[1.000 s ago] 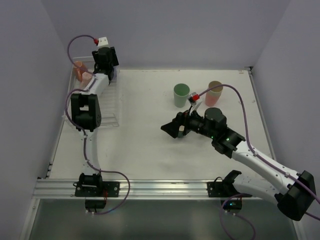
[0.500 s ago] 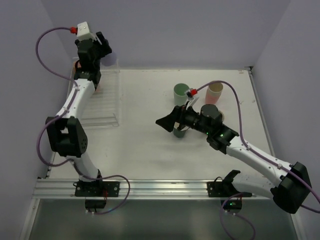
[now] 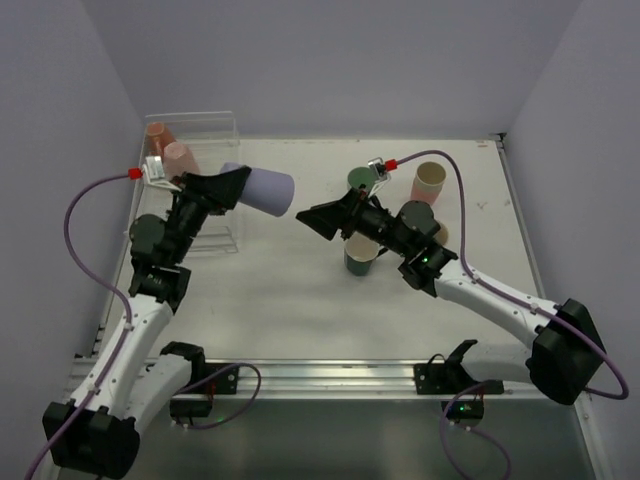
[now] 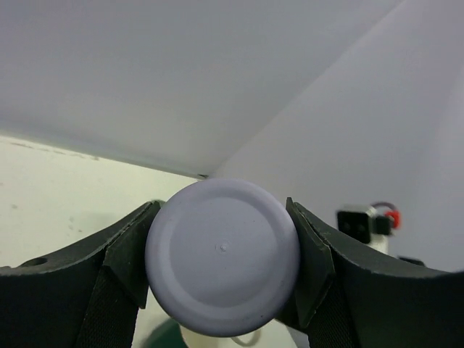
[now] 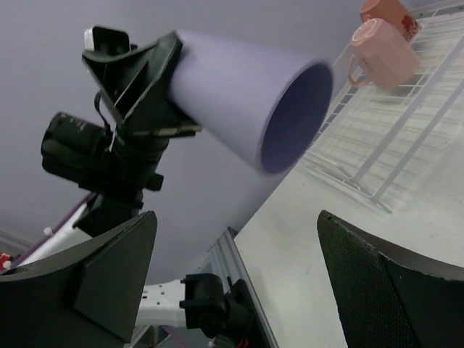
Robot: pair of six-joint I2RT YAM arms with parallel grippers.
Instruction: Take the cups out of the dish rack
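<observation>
Holding purple cup (image 3: 268, 190) aloft just right of dish rack (image 3: 216, 243), L gripper (image 3: 238, 190) pinches its base; R gripper (image 3: 312, 220) spread wide, facing it. Green cup (image 3: 358, 178), beige cup (image 3: 429, 182) and dark cup (image 3: 359, 260) stand well right of rack. 2 pinkish cups (image 3: 178, 157) not yet out.

Top view: right of the purple cup (image 3: 262, 188), the right arm (image 3: 470, 290) covers part of a green cup (image 3: 357, 177); left of it, the left arm (image 3: 155, 285) hides part of the dish rack (image 3: 222, 232). Left wrist view: only the purple cup's base shows; a green patch (image 4: 170, 339) below it is cropped, not identifiable. Right wrist view: a pink mug (image 5: 388, 11) to the upper right of the purple cup is cut off at the top edge.
</observation>
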